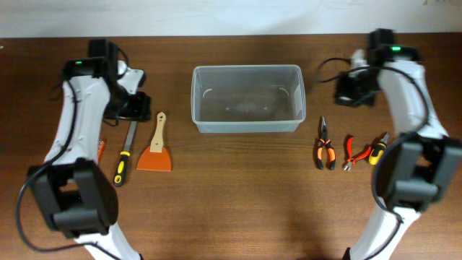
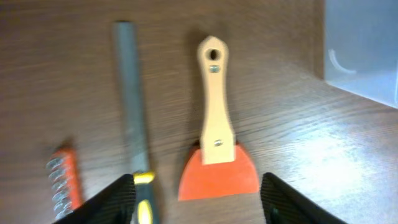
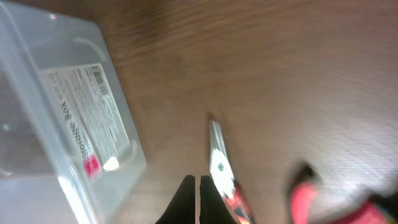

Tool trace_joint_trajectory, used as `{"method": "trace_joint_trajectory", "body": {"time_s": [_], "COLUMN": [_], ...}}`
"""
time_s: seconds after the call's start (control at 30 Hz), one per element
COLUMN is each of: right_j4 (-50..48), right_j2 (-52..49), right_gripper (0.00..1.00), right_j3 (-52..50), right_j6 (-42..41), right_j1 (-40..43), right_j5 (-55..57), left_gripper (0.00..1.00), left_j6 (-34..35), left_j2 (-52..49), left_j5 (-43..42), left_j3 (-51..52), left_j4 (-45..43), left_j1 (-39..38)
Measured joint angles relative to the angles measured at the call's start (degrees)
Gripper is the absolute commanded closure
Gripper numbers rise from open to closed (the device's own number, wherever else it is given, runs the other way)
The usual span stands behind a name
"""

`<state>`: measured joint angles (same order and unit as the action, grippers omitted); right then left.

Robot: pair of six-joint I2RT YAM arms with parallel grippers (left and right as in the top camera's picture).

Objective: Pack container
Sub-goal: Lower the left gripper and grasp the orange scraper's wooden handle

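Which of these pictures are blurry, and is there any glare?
Overhead view: sharp except for the two blurred arms, and evenly lit, with a faint sheen inside the container. Left wrist view: slightly soft; the scraper reads clearly, the container's corner looks hazy. Right wrist view: blurriest, the grain of the table smeared, the pliers and a red handle at lower right fuzzy.
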<state>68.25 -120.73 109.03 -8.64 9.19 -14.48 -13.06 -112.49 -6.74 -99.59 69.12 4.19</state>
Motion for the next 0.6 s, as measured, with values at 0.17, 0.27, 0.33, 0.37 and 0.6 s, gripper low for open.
{"method": "trace_joint_trajectory", "body": {"time_s": [0.17, 0.27, 0.33, 0.37, 0.6], "right_j4": [4.5, 6.5, 8.1, 8.9, 12.0], "right_j2": [11.3, 18.7, 22.9, 24.6, 31.7], "right_gripper": [0.48, 0.01, 0.01, 0.01, 0.01], "right_j3": [0.0, 0.1, 0.2, 0.2, 0.3], "right_j6": [0.0, 0.8, 1.2, 1.1, -0.4], "right_j1": [5.0, 6.1, 6.4, 6.5, 11.7], "right_j5": [-0.2, -0.2, 0.0, 0.4, 7.3], "left_gripper": [0.28, 0.27, 0.27, 0.26, 0.26], "left_j6": [-0.9, -0.9, -0.9, -0.9, -0.9], "left_j2": [-5.5, -8.3, -9.9, -10.4, -13.1], "left_j5": [-1.6, -1.7, -1.6, -1.6, -0.1], "left_j3": [0.0, 0.0, 0.0, 0.1, 0.1], "left_j4": [-0.5, -0.1, -0.2, -0.3, -2.3], "left_j1": [-2.0, -2.7, -3.2, -3.5, -4.6]}}
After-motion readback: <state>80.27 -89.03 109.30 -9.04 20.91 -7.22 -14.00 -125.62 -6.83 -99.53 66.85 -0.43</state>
